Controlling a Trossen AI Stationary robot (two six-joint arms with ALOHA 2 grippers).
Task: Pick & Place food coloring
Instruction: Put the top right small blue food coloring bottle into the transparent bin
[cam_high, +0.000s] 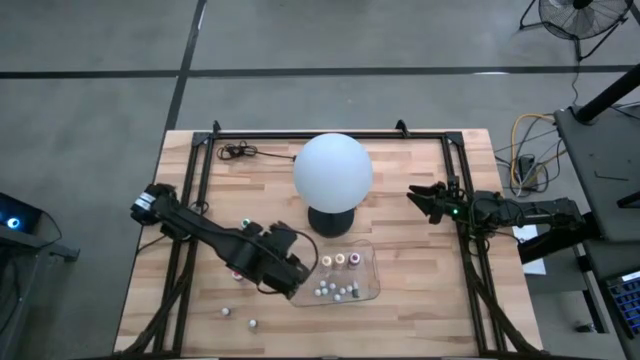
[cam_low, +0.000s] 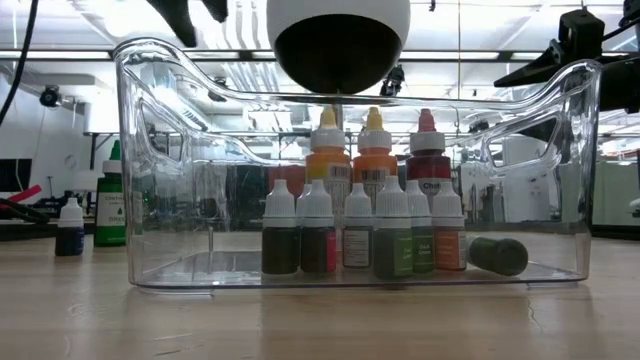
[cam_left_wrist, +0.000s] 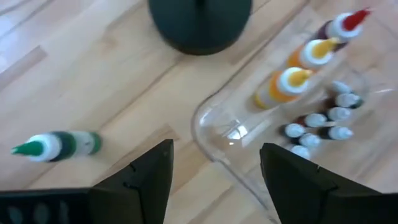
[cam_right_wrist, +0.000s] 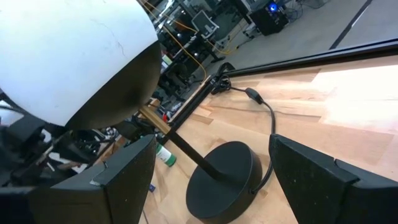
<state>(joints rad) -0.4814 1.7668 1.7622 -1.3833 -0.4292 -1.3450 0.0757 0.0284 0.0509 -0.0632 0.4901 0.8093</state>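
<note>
The food coloring bottles (cam_low: 360, 225) stand in a clear plastic tray (cam_high: 368, 288). Three taller ones with orange, yellow and red caps (cam_left_wrist: 311, 53) stand in a row behind several small white-capped ones (cam_left_wrist: 323, 121), and one dark bottle (cam_low: 497, 255) lies on its side. A green bottle (cam_left_wrist: 56, 146) and a small dark one (cam_low: 70, 226) stand on the table outside the tray. My left gripper (cam_high: 297, 278) (cam_left_wrist: 214, 158) hovers open and empty over the tray's left corner. My right gripper (cam_high: 415, 198) (cam_right_wrist: 212, 142) waits open at the right, facing the lamp.
A white globe lamp (cam_high: 333, 168) on a black round base (cam_right_wrist: 224, 180) stands just beyond the tray, its cord (cam_high: 240, 152) running to the far left. Two more tiny bottles (cam_high: 226, 311) stand near the table's near edge. A black frame (cam_high: 200, 190) lines the table's sides.
</note>
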